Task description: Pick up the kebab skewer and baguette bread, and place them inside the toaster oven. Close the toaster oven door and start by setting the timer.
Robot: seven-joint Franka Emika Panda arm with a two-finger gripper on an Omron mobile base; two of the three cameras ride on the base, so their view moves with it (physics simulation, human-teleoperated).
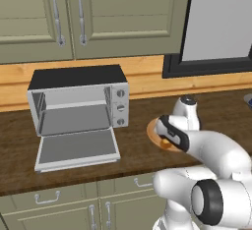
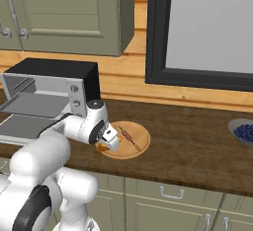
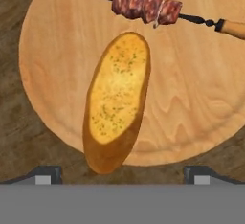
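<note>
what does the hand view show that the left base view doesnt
The hand view alone shows the kebab skewer clearly, and the baguette bread overhanging the plate's edge, between the wide-apart fingertips. The left base view alone shows the toaster oven with its toaster oven door dropped open, and the cabinets. Both show the round wooden plate on the dark counter.

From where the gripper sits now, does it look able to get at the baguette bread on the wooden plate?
Probably yes. The gripper hangs over the baguette bread with its fingertips spread to either side, nothing between. The kebab skewer lies apart on the wooden plate.
</note>
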